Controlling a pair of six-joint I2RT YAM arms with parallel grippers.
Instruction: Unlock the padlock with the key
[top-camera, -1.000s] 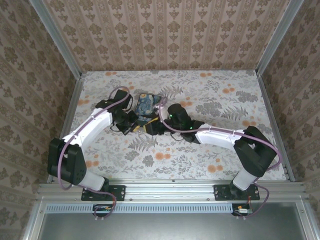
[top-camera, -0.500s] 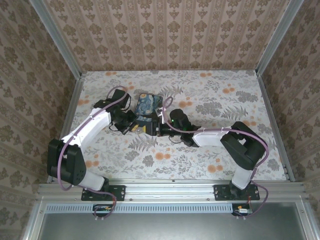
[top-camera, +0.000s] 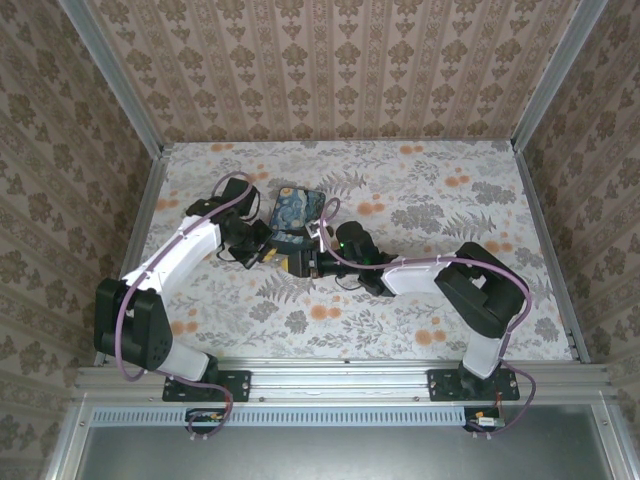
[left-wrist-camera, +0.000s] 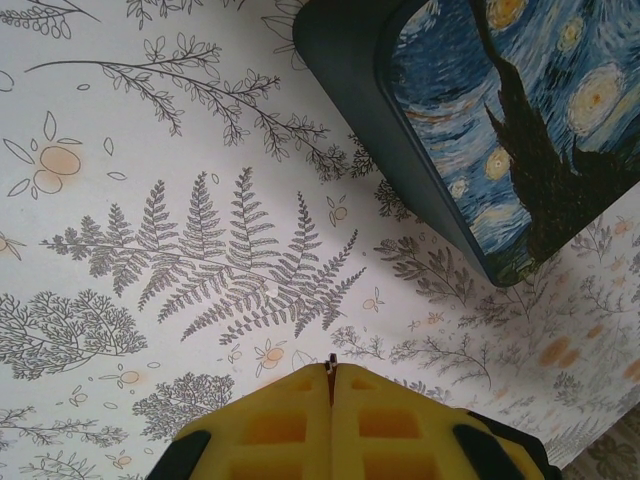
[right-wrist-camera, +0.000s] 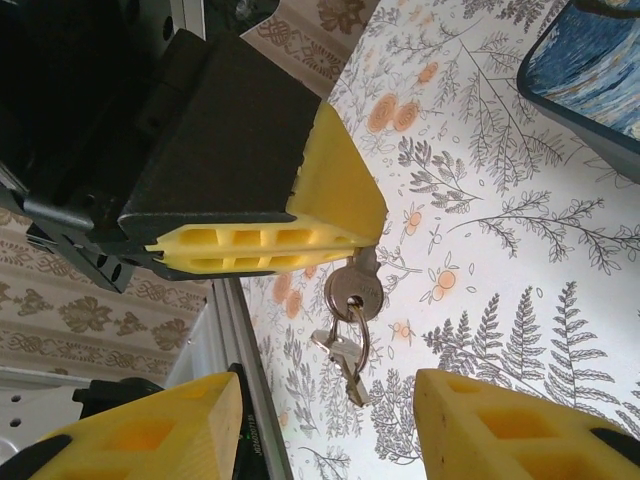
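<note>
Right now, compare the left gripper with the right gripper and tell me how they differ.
The left gripper has its fingers pressed together, while the right gripper has its fingers spread wide apart. The left gripper pinches a key, with a ring and a second key dangling below it; the right gripper grips nothing. Both have yellow fingers and sit close together over the floral table.

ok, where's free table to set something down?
Free: far right of the table, between right arm and back wall; also the near strip between the arm bases. Crowded: beside the tin, where left claw, shut on the key, meets the open right claw.
</note>
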